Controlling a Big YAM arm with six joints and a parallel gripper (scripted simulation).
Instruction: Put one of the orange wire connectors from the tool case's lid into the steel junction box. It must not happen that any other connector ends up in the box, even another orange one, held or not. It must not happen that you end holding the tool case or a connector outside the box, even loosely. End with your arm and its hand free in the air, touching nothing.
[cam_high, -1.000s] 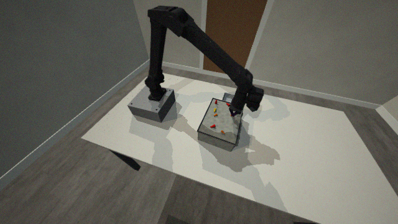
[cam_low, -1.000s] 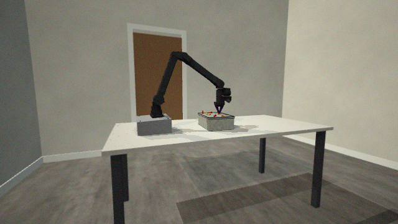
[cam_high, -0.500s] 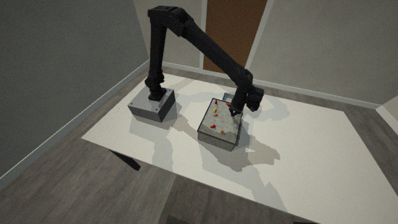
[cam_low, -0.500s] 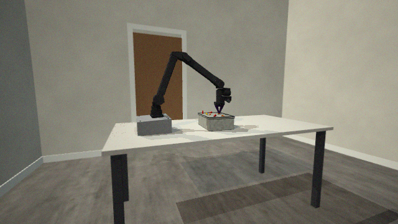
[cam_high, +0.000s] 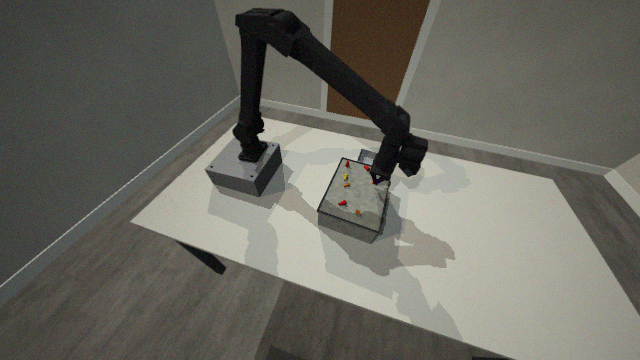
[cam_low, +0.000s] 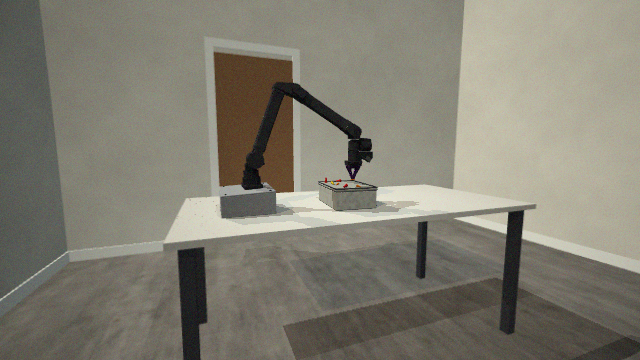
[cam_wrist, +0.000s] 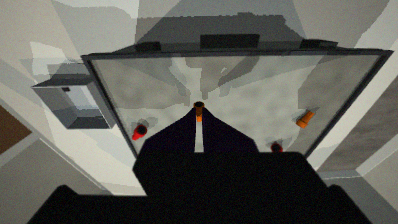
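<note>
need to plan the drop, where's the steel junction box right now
In the wrist view the steel junction box sits on the table just off the tool case lid's left edge; in the top view it peeks out behind the gripper.

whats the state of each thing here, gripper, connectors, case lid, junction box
gripper: shut on an orange wire connector, above the lid
tool case lid: closed, flat, connectors lying loose on it
other orange connector: lying on its side
red connector: lying on the lid
steel junction box: open, looks empty
</note>
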